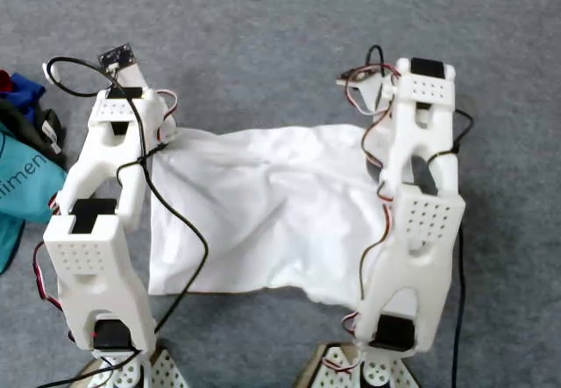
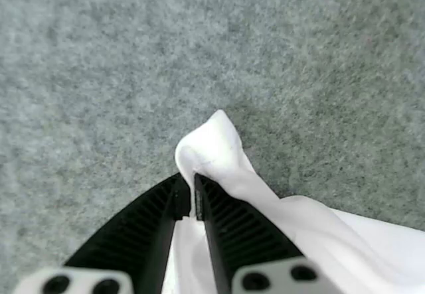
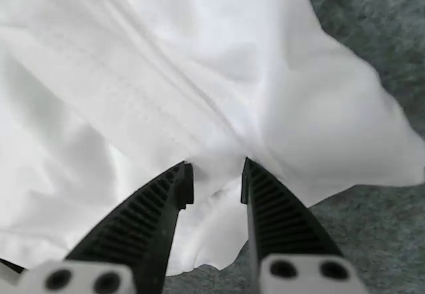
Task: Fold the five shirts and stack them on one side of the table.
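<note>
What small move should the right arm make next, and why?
Probably close the right tool: its jaws stand open with a fold of the white shirt between them, while the left tool is already shut on a corner.

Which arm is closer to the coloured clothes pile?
Left. The left end effector pinches the white shirt's corner toward the pile; the right end effector is across the shirt, farther off.

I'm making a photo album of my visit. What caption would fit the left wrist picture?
The left gripper pinches a corner of the white shirt against the grey table cover.
</note>
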